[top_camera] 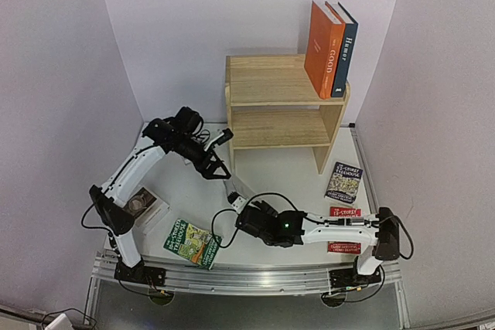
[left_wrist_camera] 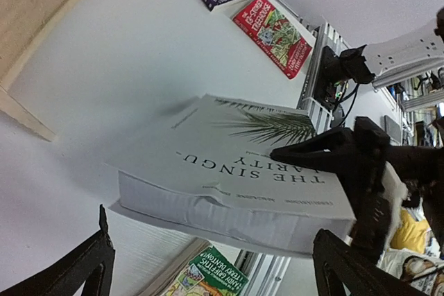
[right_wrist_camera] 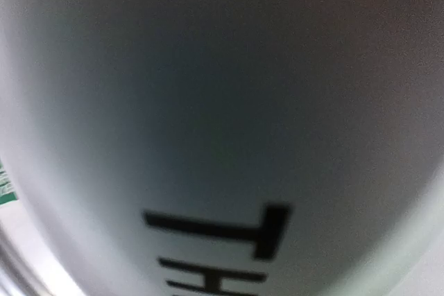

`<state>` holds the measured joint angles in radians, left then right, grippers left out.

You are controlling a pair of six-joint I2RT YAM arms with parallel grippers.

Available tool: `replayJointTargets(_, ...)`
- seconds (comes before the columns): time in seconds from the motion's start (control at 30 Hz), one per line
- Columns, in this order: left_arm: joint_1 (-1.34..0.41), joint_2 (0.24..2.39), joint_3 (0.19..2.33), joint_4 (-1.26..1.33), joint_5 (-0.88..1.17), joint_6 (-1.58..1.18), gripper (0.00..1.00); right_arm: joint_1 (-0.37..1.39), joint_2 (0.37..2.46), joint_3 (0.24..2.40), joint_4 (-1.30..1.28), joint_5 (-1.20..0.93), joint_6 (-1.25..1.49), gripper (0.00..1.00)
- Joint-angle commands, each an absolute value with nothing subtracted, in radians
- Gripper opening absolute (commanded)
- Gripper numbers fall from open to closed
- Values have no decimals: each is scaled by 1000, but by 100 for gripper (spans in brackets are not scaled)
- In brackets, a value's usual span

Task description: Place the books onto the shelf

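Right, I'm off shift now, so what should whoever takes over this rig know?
Left gripper: open, beside the white palm-leaf book.
Right gripper: shut on that book, holding it tilted in front of the shelf.
Done: orange "GOOD" and dark blue "Humor" stand upright on the shelf's top, right end.
Left: the palm-leaf book, plus four flat on the table: dark Treehouse paperback, red Treehouse paperback, green Treehouse paperback, and a white book by the left arm.

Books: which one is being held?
The white palm-leaf book, clamped by the right end effector; the rest lie flat or stand on the shelf.
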<state>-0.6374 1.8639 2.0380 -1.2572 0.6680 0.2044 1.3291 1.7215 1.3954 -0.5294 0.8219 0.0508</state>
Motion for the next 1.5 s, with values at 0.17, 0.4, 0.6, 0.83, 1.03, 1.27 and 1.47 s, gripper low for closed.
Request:
replayJointTargets(0.17,-505,1773,2399,-1430,635,347,100,1303,1633,1543,-608,411,178,13)
replayJointTargets(0.4,-387,1715,2358,-1355,360,300,100,1280,1684,1922,-602,212,145,13)
replayJointTargets(0.6,-204,1689,2444,-1286,120,267,100,1211,1702,2135,-599,194,116,13)
replayJointTargets(0.83,-143,1654,2338,-1234,-3,252,100,1173,1793,2486,-457,322,-134,17)
replayJointTargets(1.03,-143,1636,2280,-1232,53,251,100,1045,1777,2451,-143,469,-363,15)
replayJointTargets(1.27,-143,1609,2181,-1218,116,248,100,861,1789,2333,97,492,-566,12)
replayJointTargets(1.47,-143,1593,2117,-1211,141,246,100,696,1839,2340,101,455,-498,10)
